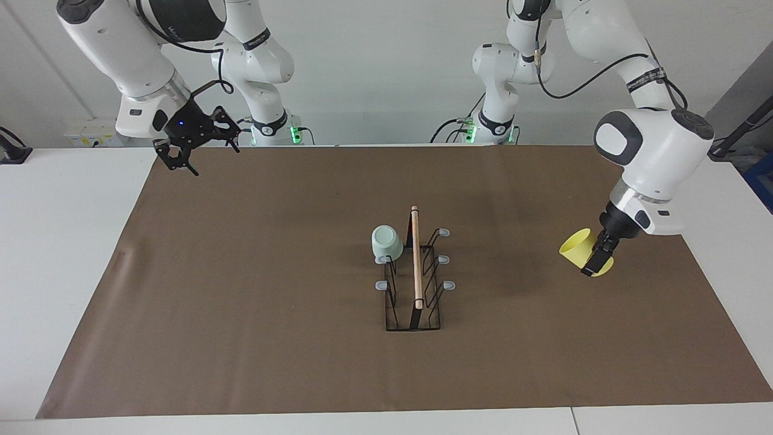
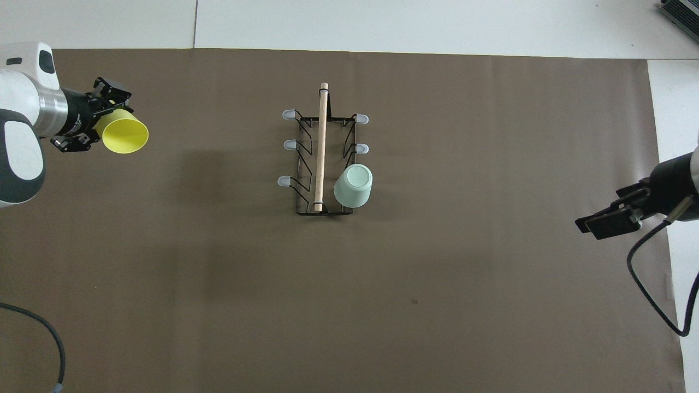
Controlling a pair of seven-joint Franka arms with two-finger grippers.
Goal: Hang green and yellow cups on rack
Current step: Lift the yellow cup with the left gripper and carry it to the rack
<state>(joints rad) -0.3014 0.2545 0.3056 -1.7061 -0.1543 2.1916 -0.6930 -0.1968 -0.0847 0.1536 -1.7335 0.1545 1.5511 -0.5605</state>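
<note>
The rack (image 1: 415, 260) (image 2: 321, 147), black wire with a wooden rod along its top, stands mid-table. The green cup (image 1: 386, 241) (image 2: 353, 185) hangs upside down on the prong nearest the robots, on the side toward the right arm's end. My left gripper (image 1: 598, 260) (image 2: 101, 117) is shut on the yellow cup (image 1: 581, 249) (image 2: 125, 134). It holds the cup tilted on its side over the mat at the left arm's end, mouth toward the rack. My right gripper (image 1: 205, 154) (image 2: 606, 224) waits open and holds nothing, over the mat's edge at the right arm's end.
A brown mat (image 1: 241, 302) (image 2: 437, 273) covers most of the white table. The rack's other grey-tipped prongs (image 1: 444, 259) (image 2: 289, 144) are bare. A black cable (image 2: 655, 311) trails from the right arm over the mat's edge.
</note>
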